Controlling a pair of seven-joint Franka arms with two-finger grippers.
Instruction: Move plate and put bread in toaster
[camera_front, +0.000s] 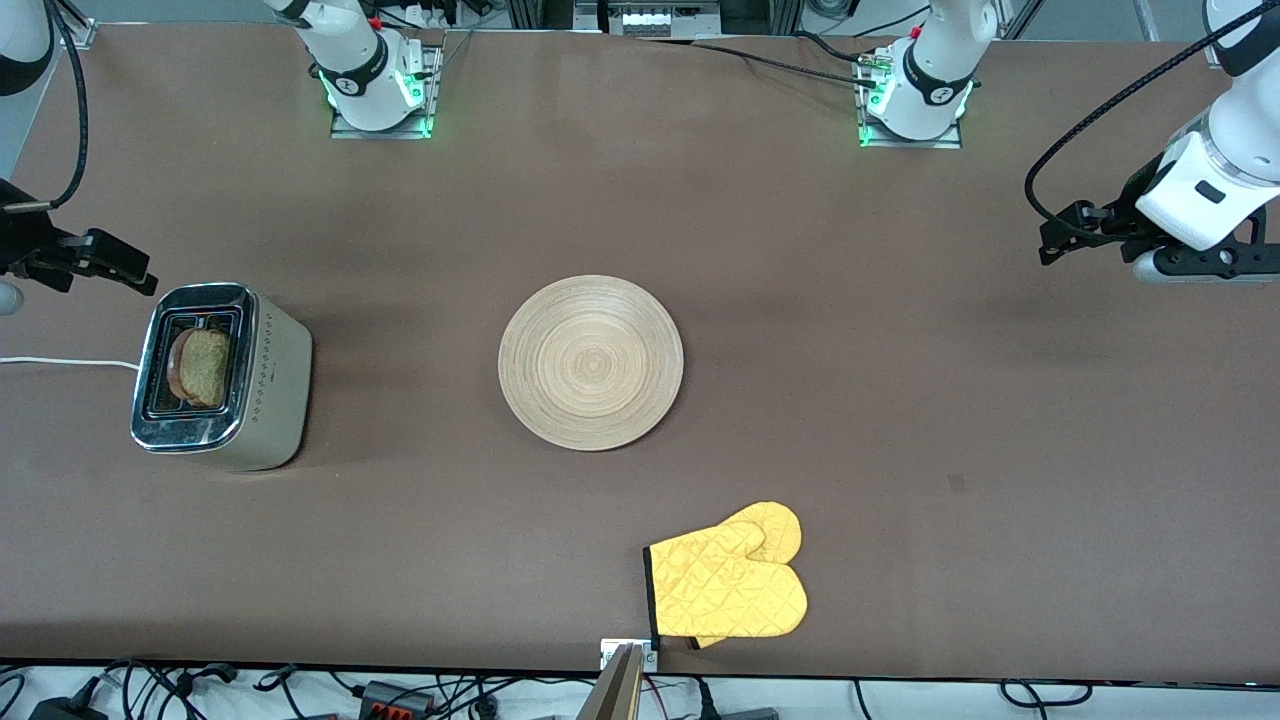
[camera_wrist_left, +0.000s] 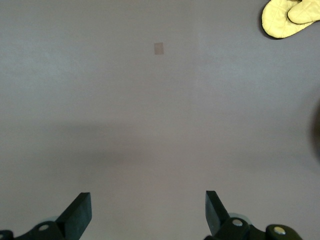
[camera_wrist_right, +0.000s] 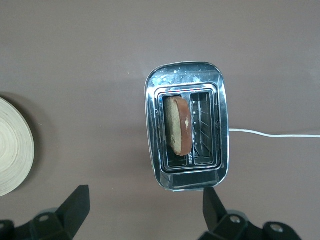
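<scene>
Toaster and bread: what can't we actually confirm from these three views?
- Bread depth: lower part sits inside the toaster slot; slot walls hide how far down it goes.
- Toaster lever: not visible in any view.
- White cord: cut off by the frame edge in the right wrist and front views.
- Plate: right wrist view cuts off most of it.
- Oven mitts: left wrist view crops them.
- Right gripper: partly cropped in front view.

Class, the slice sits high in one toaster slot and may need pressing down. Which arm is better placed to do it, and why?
The right arm. The right gripper, fingers open, hangs by the toaster holding the bread. The left gripper is over bare table at the left arm's end.
</scene>
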